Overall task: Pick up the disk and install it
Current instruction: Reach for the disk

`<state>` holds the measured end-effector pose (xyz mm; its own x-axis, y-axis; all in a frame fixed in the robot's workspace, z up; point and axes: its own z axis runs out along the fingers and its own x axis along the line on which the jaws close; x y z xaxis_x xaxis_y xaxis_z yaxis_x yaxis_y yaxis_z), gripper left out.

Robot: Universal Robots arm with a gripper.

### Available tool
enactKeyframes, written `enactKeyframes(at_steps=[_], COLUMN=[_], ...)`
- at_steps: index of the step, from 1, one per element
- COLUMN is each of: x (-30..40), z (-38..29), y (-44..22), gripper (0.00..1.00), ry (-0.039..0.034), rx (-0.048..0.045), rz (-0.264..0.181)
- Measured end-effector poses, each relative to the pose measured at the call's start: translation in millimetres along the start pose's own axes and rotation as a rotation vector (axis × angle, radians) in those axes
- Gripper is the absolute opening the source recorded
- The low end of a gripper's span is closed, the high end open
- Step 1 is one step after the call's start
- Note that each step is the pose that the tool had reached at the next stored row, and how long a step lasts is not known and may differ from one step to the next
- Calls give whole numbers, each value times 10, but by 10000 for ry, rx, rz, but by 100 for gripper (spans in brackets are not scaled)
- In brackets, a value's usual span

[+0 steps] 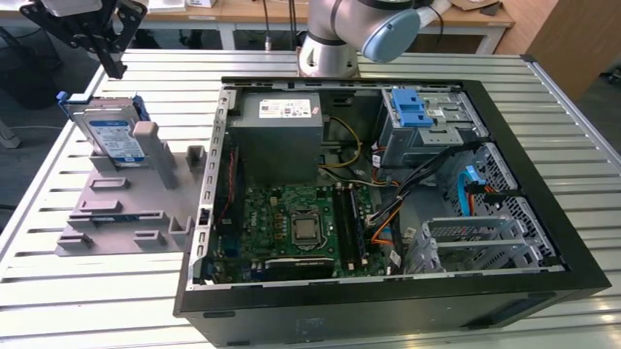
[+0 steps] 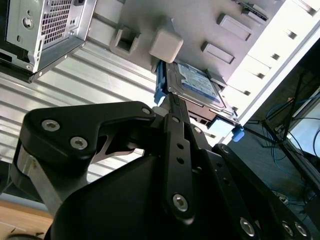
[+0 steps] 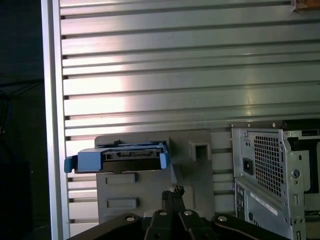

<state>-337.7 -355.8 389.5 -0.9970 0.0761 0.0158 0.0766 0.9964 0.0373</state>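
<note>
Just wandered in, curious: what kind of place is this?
Probably a robotics lab or workshop: a robot arm at a slatted metal table, an opened computer case on it, and a disk on a grey holder.

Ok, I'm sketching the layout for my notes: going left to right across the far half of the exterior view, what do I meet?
disk, standing outside the computer case → power-supply box inside the case → drive cage with the blue latch
</note>
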Motion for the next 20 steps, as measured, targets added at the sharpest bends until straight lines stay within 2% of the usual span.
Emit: enactKeyframes(at_steps=[9,20], x=[52,223], z=[3,13], y=[-2,-8], gripper=[11,11], ry=[4,5], rx=[2,2], rz=[-136,-154])
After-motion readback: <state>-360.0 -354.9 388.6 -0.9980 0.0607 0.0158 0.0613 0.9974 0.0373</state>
